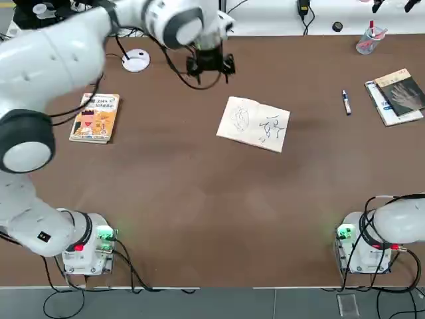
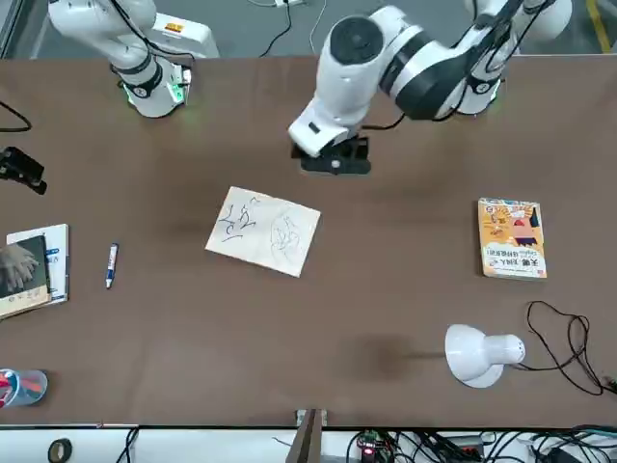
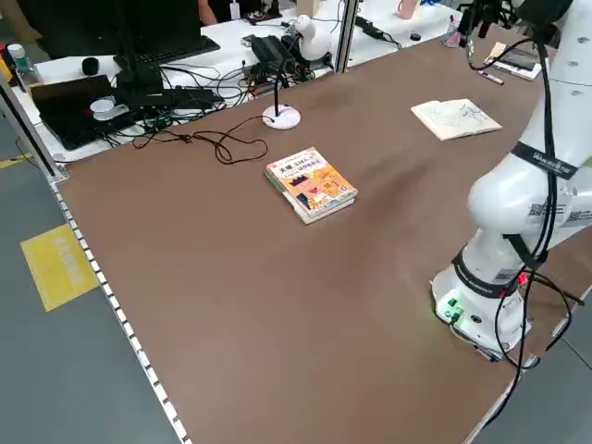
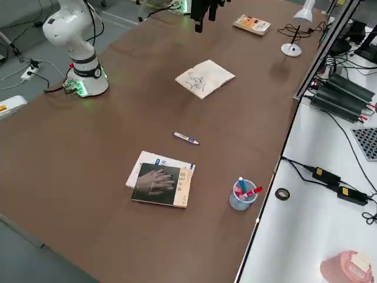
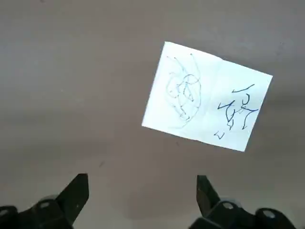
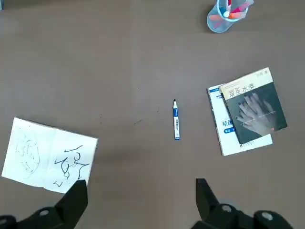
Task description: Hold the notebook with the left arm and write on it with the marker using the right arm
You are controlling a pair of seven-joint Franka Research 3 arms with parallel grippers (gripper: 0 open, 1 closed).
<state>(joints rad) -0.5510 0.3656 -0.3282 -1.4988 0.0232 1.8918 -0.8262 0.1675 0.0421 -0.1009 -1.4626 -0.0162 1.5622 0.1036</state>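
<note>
While left fingers (image 5: 76, 195) and right fingers (image 6: 207, 198) stand apart, the marker (image 6: 176, 120) lies lengthwise, tip away from the robot.

Robot at six, I see brown table (image 1: 219, 212) | open notebook (image 1: 254, 124) near centre, toward one | marker (image 1: 346, 103), two | overlapping books (image 1: 401, 96), farther two | pen cup (image 1: 370, 41), one-to-two | cartoon-cover book (image 1: 95, 119), ten | lamp (image 1: 136, 60), eleven

"双生" tops the grey-hand book (image 6: 255, 112); orange book (image 2: 512, 238) lettering too small.

Top view looks down; front view faces the robot across the table (image 1: 199, 199)
</note>
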